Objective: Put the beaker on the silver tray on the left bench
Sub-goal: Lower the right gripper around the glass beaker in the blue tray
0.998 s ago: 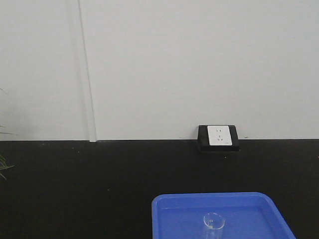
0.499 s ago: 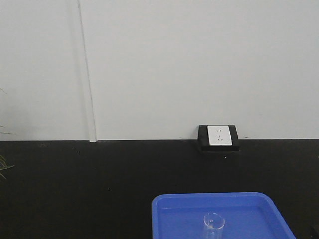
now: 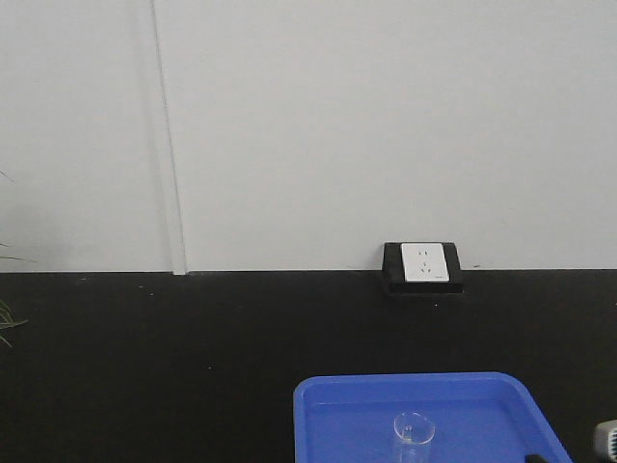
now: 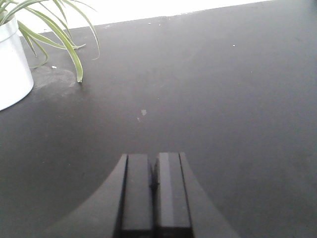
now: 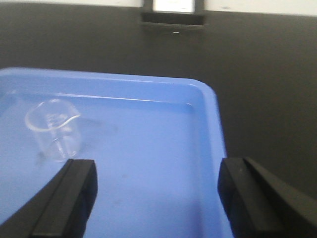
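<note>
The small clear beaker (image 3: 414, 436) stands upright in a bright blue tray (image 3: 337, 415) on the black bench (image 3: 174, 338). In the right wrist view the beaker (image 5: 53, 130) is at the left of the blue tray (image 5: 148, 144), just beyond and left of my left fingertip (image 5: 79, 183). My right gripper (image 5: 156, 186) is wide open and empty above the tray's right part. My left gripper (image 4: 154, 171) is shut and empty above bare black bench top (image 4: 223, 99). The silver tray is out of view.
A white wall socket in a black box (image 3: 424, 265) sits at the back edge of the bench against the white wall. A white pot with a green plant (image 4: 12, 69) stands at the far left of the left wrist view.
A part of my right arm has come into the lower right corner of the front view. The beaker and the blue tray have not moved.
</note>
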`<state>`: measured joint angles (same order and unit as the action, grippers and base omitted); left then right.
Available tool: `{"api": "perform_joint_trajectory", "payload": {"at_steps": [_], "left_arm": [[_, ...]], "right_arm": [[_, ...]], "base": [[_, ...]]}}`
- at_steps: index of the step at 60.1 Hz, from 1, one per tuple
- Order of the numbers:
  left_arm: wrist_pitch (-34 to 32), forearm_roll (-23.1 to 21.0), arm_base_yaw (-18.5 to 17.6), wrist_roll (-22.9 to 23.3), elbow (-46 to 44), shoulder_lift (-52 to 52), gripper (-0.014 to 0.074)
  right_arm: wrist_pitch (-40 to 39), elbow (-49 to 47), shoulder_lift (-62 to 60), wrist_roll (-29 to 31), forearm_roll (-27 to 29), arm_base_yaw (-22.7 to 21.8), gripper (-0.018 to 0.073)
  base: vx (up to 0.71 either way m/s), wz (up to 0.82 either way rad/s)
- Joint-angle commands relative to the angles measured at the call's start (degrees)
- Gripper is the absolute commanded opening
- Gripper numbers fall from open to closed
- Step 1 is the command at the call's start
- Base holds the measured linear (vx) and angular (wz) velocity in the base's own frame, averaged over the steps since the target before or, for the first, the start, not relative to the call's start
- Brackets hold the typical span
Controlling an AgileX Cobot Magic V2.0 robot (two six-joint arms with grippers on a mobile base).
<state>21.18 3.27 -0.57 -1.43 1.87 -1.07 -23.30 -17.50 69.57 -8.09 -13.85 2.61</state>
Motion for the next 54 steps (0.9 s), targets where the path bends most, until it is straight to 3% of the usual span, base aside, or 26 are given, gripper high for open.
{"api": "perform_joint_trajectory", "payload": {"at_steps": [1, 8, 15, 24, 54], "left_arm": [[-4.3, -0.2, -0.3, 0.1, 1.1, -0.4, 0.0001], [-4.3, -0.2, -0.3, 0.1, 1.1, -0.4, 0.0001], [-4.3, -0.2, -0.3, 0.1, 1.1, -0.4, 0.0001], [-4.3, -0.2, -0.3, 0.1, 1.1, -0.4, 0.0001], [-4.3, -0.2, -0.3, 0.1, 1.1, -0.4, 0.0001]], "right_arm": [[-15.0, -1.9, 4.4, -0.3, -8.8, 1.2, 0.0545], [-22.2, -2.1, 12.4, -0.1, -11.9, 3.7, 0.0545], [-28.2, -2.3, 21.1, 2.1, -9.3, 6.0, 0.0547], [-33.2, -5.3, 29.7, 3.7, -8.0, 5.9, 0.0556], [-32.8, -21.6, 44.0, 1.1, -11.3, 5.9, 0.0574]], "base": [[0.00, 0.00], [0.00, 0.00], [0.00, 0.00], [0.00, 0.00], [0.00, 0.00]]}}
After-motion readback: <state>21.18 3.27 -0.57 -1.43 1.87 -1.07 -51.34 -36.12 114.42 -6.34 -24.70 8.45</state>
